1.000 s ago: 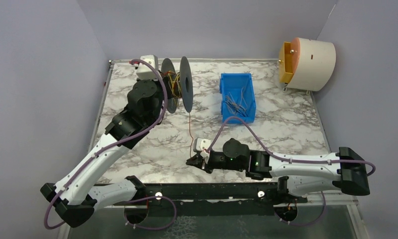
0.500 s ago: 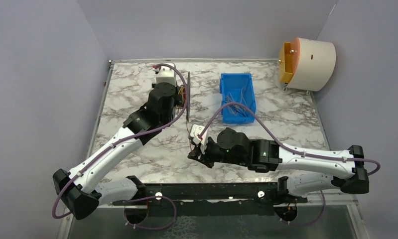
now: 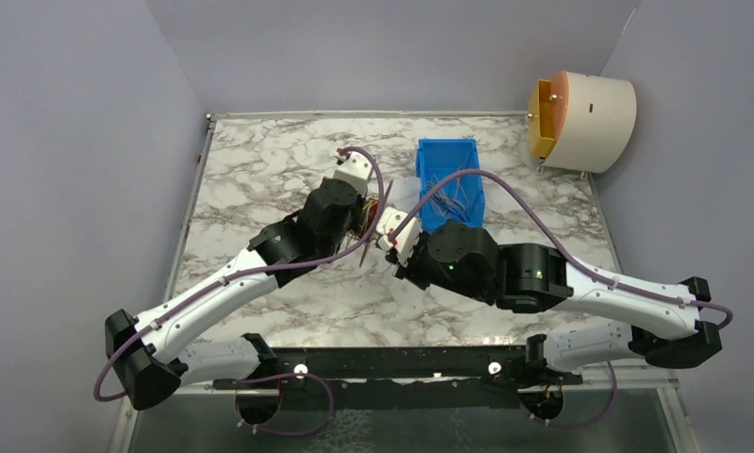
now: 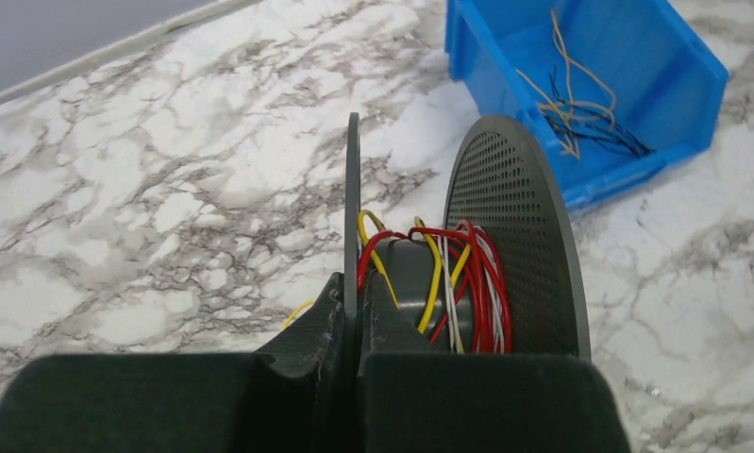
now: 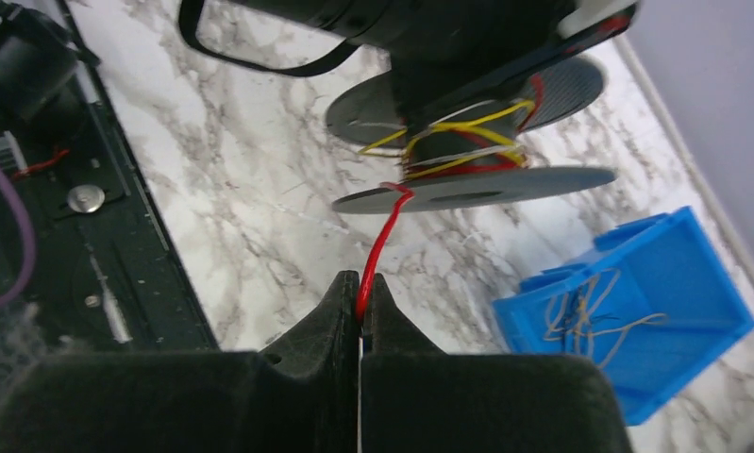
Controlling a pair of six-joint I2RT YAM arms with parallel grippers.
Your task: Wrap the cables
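The black spool [image 4: 514, 203] carries wound red, yellow and white cables [image 4: 467, 274] on its hub. My left gripper [image 4: 354, 293] is shut on the spool's left flange [image 4: 352, 189] and holds it near the table's middle [image 3: 371, 225]. My right gripper [image 5: 360, 288] is shut on a red cable [image 5: 380, 241] that runs from its jaws up to the spool's flange [image 5: 477, 184]. In the top view the right gripper [image 3: 393, 253] sits just right of the spool, close to the left gripper [image 3: 361, 217].
A blue bin [image 3: 427, 184] with several loose thin wires [image 3: 453, 196] stands just behind the right arm; it also shows in the left wrist view [image 4: 637, 170] and the right wrist view [image 5: 656, 344]. A white and orange drum [image 3: 585, 118] hangs at the back right.
My left arm has carried the spool from the back left to the table's middle and turned it. My right gripper has moved up toward it, the red cable still in its jaws.
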